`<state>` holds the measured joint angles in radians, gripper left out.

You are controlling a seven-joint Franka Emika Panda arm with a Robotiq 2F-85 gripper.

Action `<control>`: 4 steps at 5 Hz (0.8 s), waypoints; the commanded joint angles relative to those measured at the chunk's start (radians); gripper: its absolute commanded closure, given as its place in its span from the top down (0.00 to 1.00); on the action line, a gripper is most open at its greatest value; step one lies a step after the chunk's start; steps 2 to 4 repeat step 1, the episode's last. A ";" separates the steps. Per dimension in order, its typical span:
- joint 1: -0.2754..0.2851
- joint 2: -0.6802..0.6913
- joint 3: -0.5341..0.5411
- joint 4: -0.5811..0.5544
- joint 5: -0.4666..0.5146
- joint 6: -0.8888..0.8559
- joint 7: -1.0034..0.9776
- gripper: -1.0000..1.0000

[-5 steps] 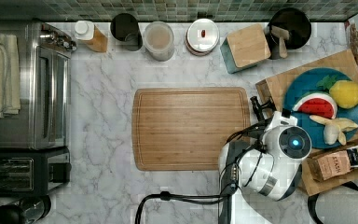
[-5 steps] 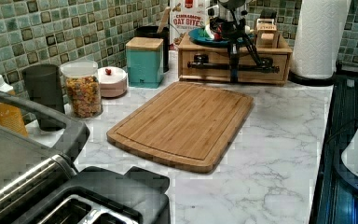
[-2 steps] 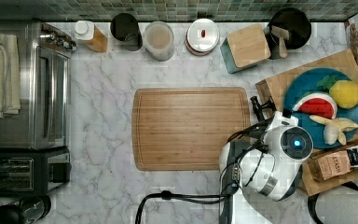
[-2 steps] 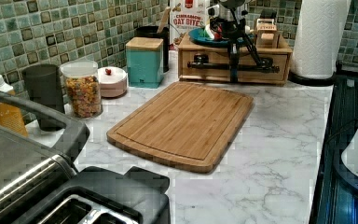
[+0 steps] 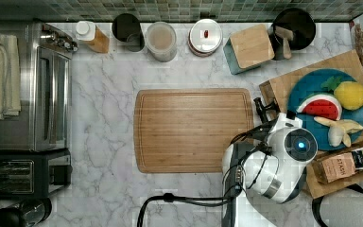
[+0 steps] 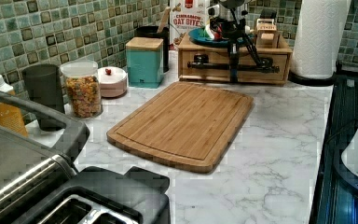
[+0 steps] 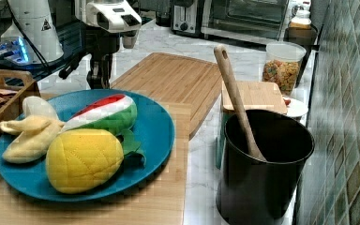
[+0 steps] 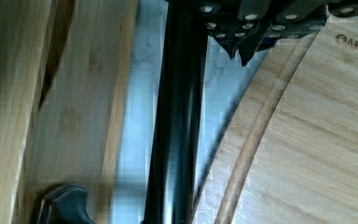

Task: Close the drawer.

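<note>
The drawer is set in the wooden box under the blue plate, at the far end of the counter in the left view. Its front looks about flush with the box. In the wrist view a thin dark gap shows beside the drawer's front panel. The black handle runs along the front, also seen as the handle. My gripper hangs straight down at the middle of the handle, fingers together, their tips just on the cutting-board side of the bar. From above, the gripper sits at the box's edge.
The brown cutting board lies right in front of the box, a narrow strip of marble between them. Toy fruit lies on the plate. A black utensil pot, teal box, jars and a paper towel roll stand around.
</note>
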<state>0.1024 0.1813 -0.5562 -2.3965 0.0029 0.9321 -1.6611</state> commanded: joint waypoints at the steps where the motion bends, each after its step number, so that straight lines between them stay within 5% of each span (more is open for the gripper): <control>1: -0.099 -0.003 -0.086 0.238 -0.005 0.126 -0.108 0.00; 4: -0.099 -0.003 -0.086 0.238 -0.005 0.126 -0.108 0.00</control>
